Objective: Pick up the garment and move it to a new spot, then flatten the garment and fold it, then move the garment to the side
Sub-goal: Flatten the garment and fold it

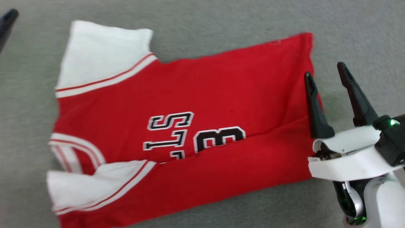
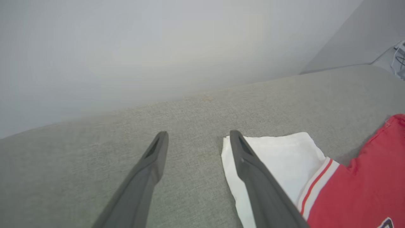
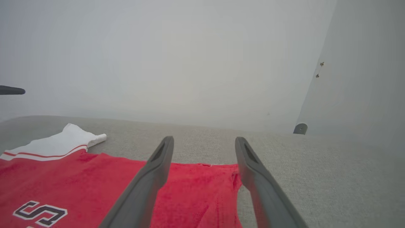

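Shirt (image 1: 202,95) is lying spread on the grey cushion (image 1: 221,19), with the near edge folded up over the lettering. Both sets of jaws are spread wide and holding nothing. The right gripper (image 1: 325,70) is over the hem on the right, and the left gripper (image 2: 198,133) is just off the far sleeve (image 1: 101,53). Looks like the far-side fold is next. It should pinch sleeve and far hem corner together, lift low, and lay it over evenly so nothing bunches.

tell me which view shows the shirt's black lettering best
The head view: the black white-outlined block lettering sits mid-frame on the red T-shirt with white sleeves, partly folded under. The right wrist view catches one letter at its bottom edge; the left wrist view, just a corner.
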{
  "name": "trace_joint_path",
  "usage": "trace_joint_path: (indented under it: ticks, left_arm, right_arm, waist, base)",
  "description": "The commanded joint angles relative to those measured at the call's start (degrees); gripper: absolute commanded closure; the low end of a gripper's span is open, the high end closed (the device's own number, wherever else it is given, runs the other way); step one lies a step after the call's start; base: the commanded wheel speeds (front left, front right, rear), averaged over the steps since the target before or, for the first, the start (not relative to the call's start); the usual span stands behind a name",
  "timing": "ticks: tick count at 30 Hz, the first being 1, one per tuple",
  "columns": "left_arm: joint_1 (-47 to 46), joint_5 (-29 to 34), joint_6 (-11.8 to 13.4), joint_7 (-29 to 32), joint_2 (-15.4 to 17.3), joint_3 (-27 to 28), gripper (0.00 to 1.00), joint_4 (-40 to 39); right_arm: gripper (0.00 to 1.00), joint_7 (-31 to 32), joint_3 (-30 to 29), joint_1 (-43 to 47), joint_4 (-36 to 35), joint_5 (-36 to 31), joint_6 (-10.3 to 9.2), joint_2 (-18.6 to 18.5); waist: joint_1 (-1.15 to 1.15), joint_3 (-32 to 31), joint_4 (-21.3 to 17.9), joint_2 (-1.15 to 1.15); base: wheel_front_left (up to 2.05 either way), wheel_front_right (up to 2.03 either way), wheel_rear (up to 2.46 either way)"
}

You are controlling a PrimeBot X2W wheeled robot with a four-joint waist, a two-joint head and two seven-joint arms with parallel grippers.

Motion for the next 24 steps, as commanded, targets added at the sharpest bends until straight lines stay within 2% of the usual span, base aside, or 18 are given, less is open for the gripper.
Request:
trace_joint_path:
  ticks: [1, 6, 12, 15, 21, 22, 23, 24]
  left_arm:
    - [-0.9, -0.23, 0.11, 0.48, 0.61, -0.29, 0.0, 0.08]
    - [-5.87, -3.64, 0.11, 11.82, 3.06, -5.6, 0.0, -2.24]
    - [-10.44, -7.31, 0.11, 22.68, 5.34, -9.2, 0.0, -3.93]
    - [-12.86, -6.18, 0.12, 25.4, 6.11, -10.51, 0.0, -2.3]
    - [-14.31, -7.39, 0.1, 28.67, 4.38, -13.73, 0.0, -1.38]
    - [-14.25, -8.36, 0.08, 29.26, 4.01, -14.17, 0.2, -1.82]
    - [-14.14, -9.15, 0.04, 29.77, 3.78, -14.5, 0.6, -2.23]
    - [-14.11, -9.15, 0.02, 29.91, 3.73, -14.91, 0.85, -2.52]
  right_arm:
    - [0.0, -0.48, 0.45, 0.31, -0.34, 0.52, -0.07, 0.23]
    - [0.0, -0.93, 1.52, 1.71, -0.72, 1.22, -0.07, 0.23]
    - [0.0, -0.76, 2.72, 1.79, -1.18, 1.5, -0.07, 0.24]
    - [0.0, -0.34, 3.95, 1.14, -1.66, 1.09, -0.07, 0.2]
    - [0.0, 0.76, 5.2, 0.4, -2.16, 0.89, -0.07, 0.2]
    - [0.0, 1.37, 5.13, 0.16, -2.2, 0.83, -0.07, 0.22]
    - [0.0, 2.17, 4.85, -0.19, -2.23, 1.06, -0.07, 0.2]
    - [0.0, 3.22, 4.59, -0.69, -2.28, 1.2, -0.07, 0.2]
  waist:
    - [0.0, 4.38, -4.54, 0.0]
    - [0.0, 5.93, -6.64, 0.0]
    - [0.0, 7.53, -7.67, 0.0]
    - [0.0, 8.68, -8.34, 0.0]
    - [0.0, 9.86, -9.22, 0.0]
    - [0.0, 9.93, -9.15, 0.0]
    - [0.0, 9.95, -9.04, 0.0]
    - [0.0, 9.9, -8.89, 0.0]
  base:
    - [0.0, 0.0, 0.0]
    - [0.0, 0.0, 0.0]
    - [0.0, 0.0, 0.0]
    - [0.0, 0.0, 0.0]
    - [0.0, 0.0, 0.0]
    - [0.0, 0.0, 0.0]
    - [0.0, 0.0, 0.0]
    - [0.0, 0.0, 0.0]
